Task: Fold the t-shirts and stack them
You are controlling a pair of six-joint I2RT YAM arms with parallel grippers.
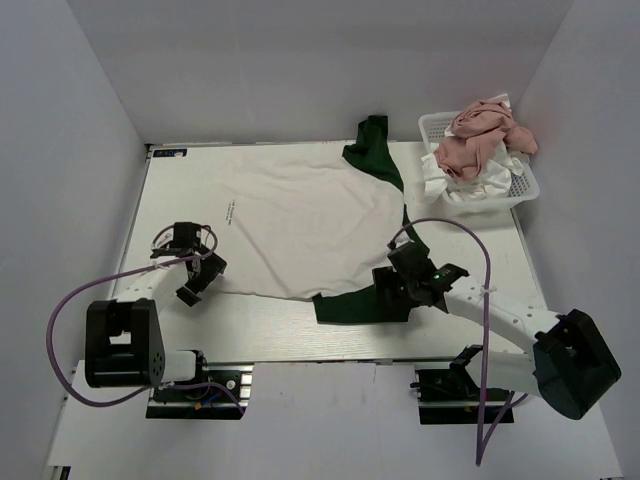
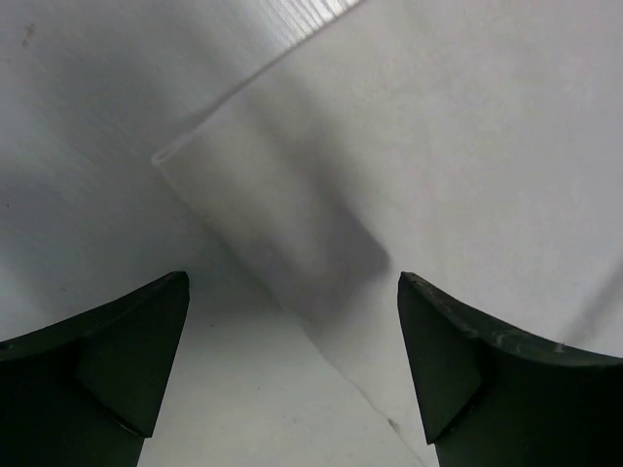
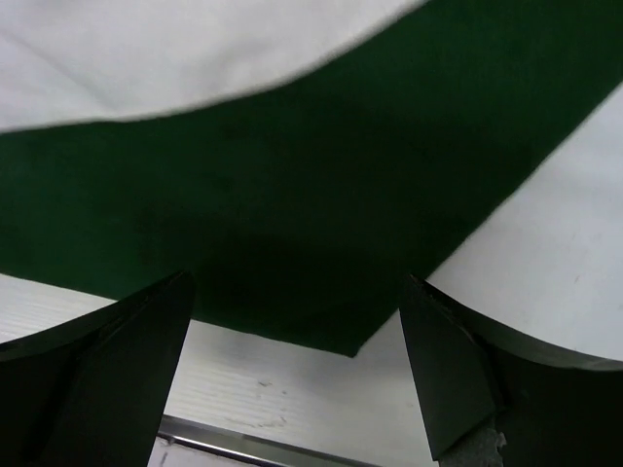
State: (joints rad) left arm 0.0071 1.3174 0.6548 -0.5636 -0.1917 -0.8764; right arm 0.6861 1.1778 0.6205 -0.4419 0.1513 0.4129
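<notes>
A white t-shirt (image 1: 300,215) with dark green sleeves lies spread flat on the table, with small dark lettering near its left edge. One green sleeve (image 1: 358,306) lies at the near edge, the other (image 1: 373,150) at the far edge. My left gripper (image 1: 197,280) is open and empty just over the shirt's near left corner (image 2: 467,146). My right gripper (image 1: 392,290) is open and empty over the near green sleeve (image 3: 292,185). A dusty pink shirt (image 1: 480,135) and a white shirt (image 1: 470,182) lie crumpled in the basket.
A white latticed plastic basket (image 1: 527,188) stands at the far right corner. The ridged white table (image 1: 260,330) shows bare along its near edge and shows under both grippers (image 2: 78,146) (image 3: 292,389). Grey walls enclose the left, far and right sides.
</notes>
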